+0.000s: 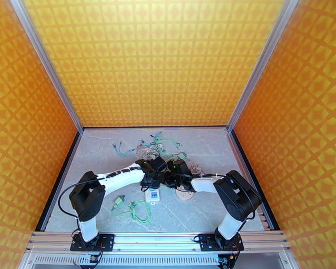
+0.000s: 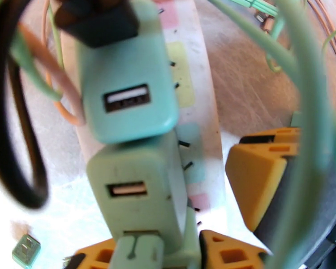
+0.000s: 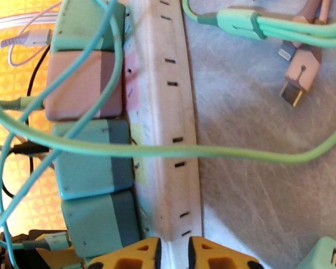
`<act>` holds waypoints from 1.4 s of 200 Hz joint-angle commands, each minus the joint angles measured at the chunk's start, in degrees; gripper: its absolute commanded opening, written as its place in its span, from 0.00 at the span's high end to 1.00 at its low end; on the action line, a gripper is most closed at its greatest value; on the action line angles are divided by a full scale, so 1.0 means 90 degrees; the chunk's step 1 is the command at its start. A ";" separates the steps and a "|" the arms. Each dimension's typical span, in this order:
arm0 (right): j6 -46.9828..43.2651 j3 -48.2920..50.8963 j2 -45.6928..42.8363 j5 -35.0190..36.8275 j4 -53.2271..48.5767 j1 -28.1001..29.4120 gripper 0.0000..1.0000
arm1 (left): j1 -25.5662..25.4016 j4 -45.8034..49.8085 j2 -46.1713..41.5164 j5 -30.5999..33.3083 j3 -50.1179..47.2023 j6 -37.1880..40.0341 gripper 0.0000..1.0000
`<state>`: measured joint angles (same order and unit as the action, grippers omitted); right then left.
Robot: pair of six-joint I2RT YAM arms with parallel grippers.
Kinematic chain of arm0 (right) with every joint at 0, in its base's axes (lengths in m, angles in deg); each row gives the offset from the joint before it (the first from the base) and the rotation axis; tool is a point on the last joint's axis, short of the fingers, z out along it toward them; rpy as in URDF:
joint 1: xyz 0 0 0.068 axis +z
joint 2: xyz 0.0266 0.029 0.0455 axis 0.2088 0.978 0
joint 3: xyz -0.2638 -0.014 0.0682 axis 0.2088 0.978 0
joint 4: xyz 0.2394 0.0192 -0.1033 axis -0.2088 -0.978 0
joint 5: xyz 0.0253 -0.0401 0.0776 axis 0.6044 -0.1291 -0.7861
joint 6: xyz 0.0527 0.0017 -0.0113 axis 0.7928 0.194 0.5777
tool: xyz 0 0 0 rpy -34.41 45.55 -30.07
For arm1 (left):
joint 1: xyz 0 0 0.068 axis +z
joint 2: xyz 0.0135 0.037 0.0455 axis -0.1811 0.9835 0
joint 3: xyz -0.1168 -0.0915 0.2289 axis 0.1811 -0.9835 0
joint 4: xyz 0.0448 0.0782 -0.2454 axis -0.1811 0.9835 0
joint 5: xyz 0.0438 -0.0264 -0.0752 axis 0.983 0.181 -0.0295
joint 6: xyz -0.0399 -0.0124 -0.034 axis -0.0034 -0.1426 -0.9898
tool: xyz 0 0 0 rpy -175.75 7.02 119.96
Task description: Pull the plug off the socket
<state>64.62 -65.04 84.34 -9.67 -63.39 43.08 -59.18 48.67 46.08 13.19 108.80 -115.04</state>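
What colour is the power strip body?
White power strip, clearest in the right wrist view.

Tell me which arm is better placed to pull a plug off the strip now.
Left, probably: the left pincer straddles the nearest green charger, while the right pincer brackets the power strip at its end.

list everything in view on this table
power strip: 1, white, table centre, between the grippers
pink charger: 1, pink, plugged into the strip
green and teal chargers: 4, same row on the strip
loose chargers: 2, green, one near-left, one on the other side of the strip
green cable: 1, beside the near-left loose charger
cable tangle: 1, green and pinkish, far centre
left gripper: 1, orange fingers, either side of the end charger
right gripper: 1, orange fingers, pinching the strip's end
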 commanded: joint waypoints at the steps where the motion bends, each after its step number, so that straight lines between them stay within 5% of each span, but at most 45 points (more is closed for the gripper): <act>1: -0.0118 -0.0061 -0.0084 -0.0334 -0.0035 -0.0020 0.76 | 0.0074 0.0000 0.0115 0.0256 0.0067 0.0040 0.73; 102: 0.0757 0.0589 0.0446 -0.1209 0.1692 0.0131 0.78 | 0.0050 0.0082 0.0103 -0.0114 -0.0172 0.0783 0.73; 180: 0.0757 0.0269 0.0703 -0.1128 0.1561 0.0537 0.82 | 0.0083 0.0270 0.0014 -0.0115 -0.0125 0.0867 0.71; 222: 0.1293 0.0332 0.1016 -0.1027 0.2432 0.0837 0.82 | 0.0173 0.0281 -0.0206 -0.0113 -0.0310 0.0851 0.68; 280: 0.0428 -0.0282 0.0516 -0.0661 0.0860 0.0632 0.81 | 0.0223 0.0241 -0.0288 -0.0120 -0.0207 0.0640 0.61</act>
<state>72.31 -64.36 91.33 -17.10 -49.75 48.68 -56.91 53.59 44.31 15.60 106.92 -108.31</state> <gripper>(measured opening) 0.191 0.375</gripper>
